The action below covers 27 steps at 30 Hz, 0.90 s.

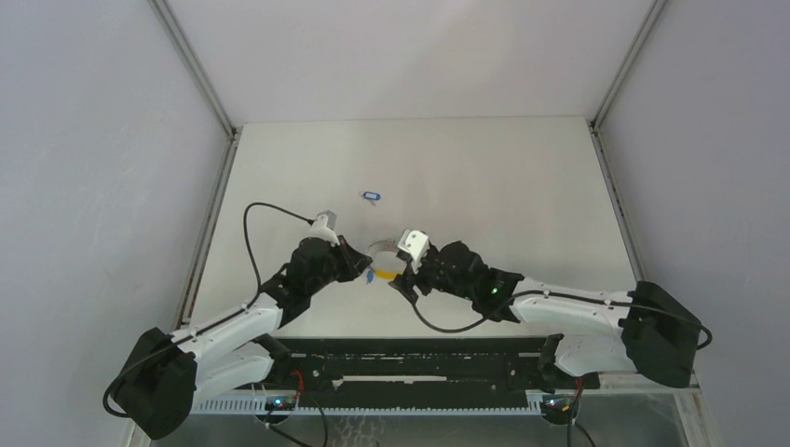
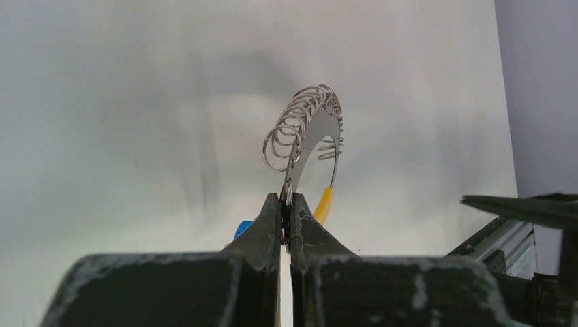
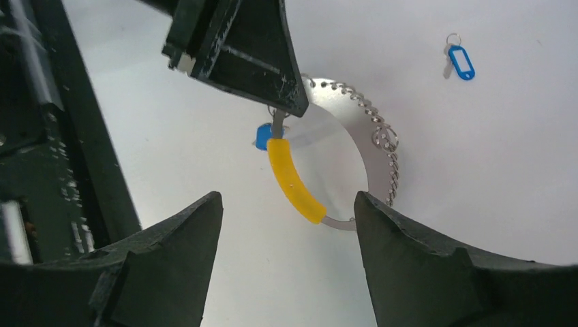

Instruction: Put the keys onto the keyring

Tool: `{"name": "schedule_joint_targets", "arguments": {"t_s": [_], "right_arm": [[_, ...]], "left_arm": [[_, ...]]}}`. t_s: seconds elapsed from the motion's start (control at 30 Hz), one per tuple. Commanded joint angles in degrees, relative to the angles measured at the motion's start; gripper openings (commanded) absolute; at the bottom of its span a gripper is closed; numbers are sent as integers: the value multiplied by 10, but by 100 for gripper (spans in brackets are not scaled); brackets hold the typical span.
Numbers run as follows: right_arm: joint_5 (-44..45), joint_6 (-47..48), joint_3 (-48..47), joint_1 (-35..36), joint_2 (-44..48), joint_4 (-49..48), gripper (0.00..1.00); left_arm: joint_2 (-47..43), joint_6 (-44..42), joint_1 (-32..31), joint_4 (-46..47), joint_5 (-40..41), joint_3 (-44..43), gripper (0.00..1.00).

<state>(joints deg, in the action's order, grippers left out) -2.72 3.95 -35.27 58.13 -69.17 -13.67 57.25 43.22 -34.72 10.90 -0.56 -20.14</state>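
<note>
Though open, right hand [image 3: 286,199] near keyring [image 3: 294,182]

Soft, even light, probably from overhead, keeps the white table [image 1: 522,177] bright, and its far edge washes slightly pale in the top view. From the left wrist, broad grey shadows smear the surface; the left gripper [image 2: 286,204] is blurred up close while the keyring [image 2: 307,129] glints sharply. From the right wrist, the right gripper [image 3: 287,197] looms dark, detail lost.
</note>
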Motion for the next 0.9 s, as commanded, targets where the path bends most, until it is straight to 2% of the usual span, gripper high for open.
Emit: {"name": "schedule_joint_targets", "arguments": {"t_s": [0.0, 0.27, 0.57, 0.73, 0.87], "right_arm": [[88, 81, -23, 45, -47, -48, 70], [245, 159, -52, 128, -158, -90, 63], [372, 225, -82, 163, -261, -149, 58], [387, 231, -89, 167, -284, -163, 48], [400, 230, -89, 163, -283, -163, 35]], "left_arm": [[-17, 58, -7, -11, 19, -50, 0], [-17, 82, -18, -13, 23, -56, 0], [-23, 102, -34, -10, 31, -55, 1], [-25, 117, -39, 1, 27, -50, 2], [-33, 122, -39, 5, 21, -48, 6]]}}
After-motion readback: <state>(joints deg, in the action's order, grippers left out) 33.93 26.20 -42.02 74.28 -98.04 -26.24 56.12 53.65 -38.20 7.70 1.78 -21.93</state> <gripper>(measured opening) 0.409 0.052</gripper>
